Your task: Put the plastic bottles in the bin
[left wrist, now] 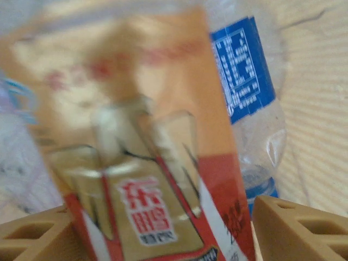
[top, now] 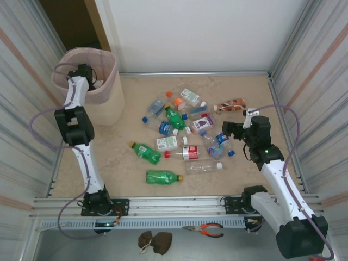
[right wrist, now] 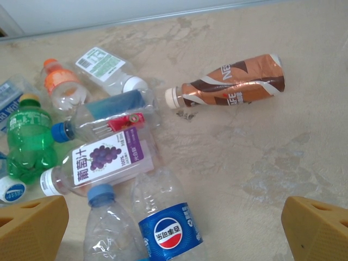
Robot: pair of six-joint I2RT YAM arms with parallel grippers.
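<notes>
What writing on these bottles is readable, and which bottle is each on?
"东鹏": red-and-gold bottle.
"百事可乐": blue-logo bottle.
"葡萄汁" and "100%": purple-label bottle.
"NESCAFE", partly turned away: brown bottle.
All other labels: too small or blurred to read.

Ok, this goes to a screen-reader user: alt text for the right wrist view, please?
Open right gripper hovers above a table strewn with plastic bottles: a brown coffee bottle apart at right, a purple-label bottle and a green bottle in the cluster at left.
</notes>
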